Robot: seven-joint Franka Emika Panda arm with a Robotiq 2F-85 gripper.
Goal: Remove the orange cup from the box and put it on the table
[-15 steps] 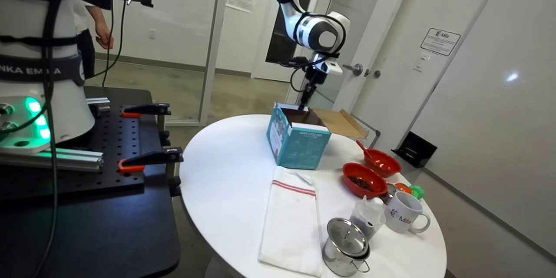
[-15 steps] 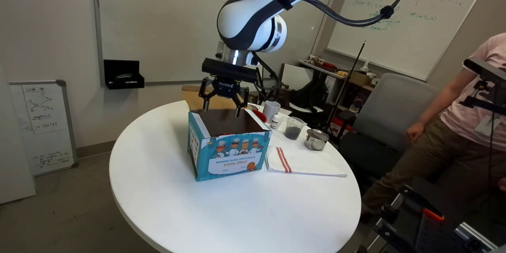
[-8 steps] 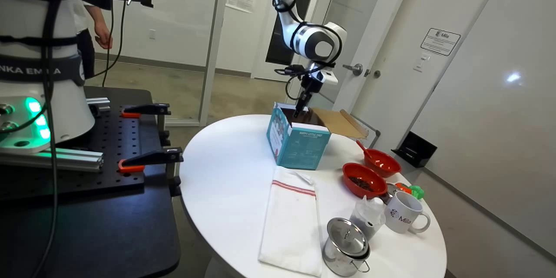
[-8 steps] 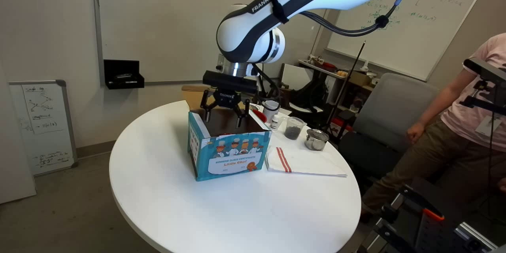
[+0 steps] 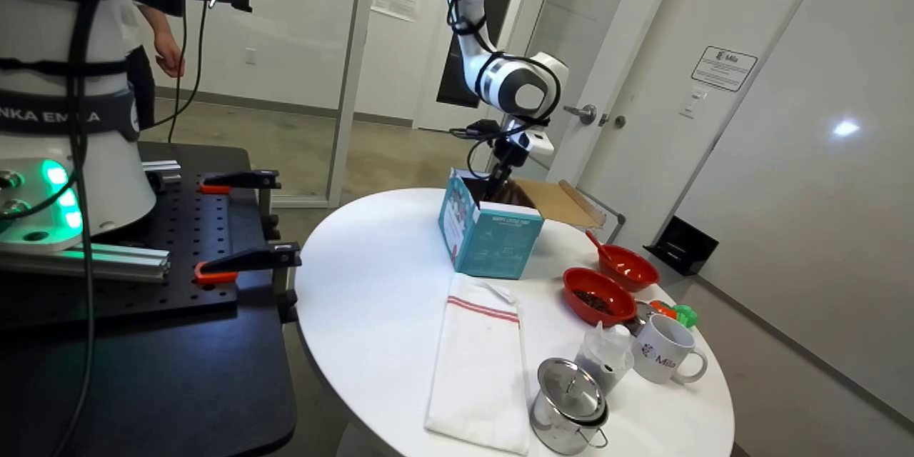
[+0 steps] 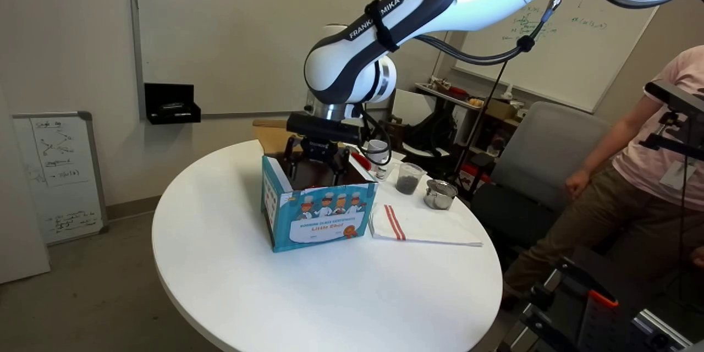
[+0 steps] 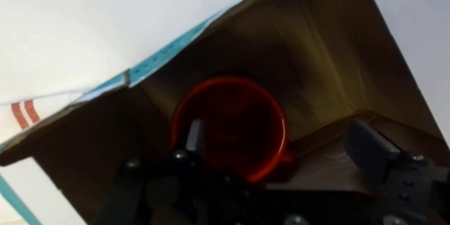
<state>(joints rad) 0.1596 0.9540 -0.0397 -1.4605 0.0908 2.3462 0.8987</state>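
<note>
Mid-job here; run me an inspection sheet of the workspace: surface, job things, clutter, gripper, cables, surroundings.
Surface: large round white table, smooth top.
Job things: glossy round red-orange cup, inside the open teal-blue cardboard box; not yet out.
Clutter: folded white cloth with red stripes, red bowl of dark bits, second red bowl, white mug, lidded metal pot.
Gripper: black two-fingered gripper, open, inside the box's mouth; in the wrist view one fingertip overlaps the cup; contact unclear.
Cables: black cables along the white robot arm; contact with box unclear.
Surroundings: person in pale pink shirt beside a grey chair.
</note>
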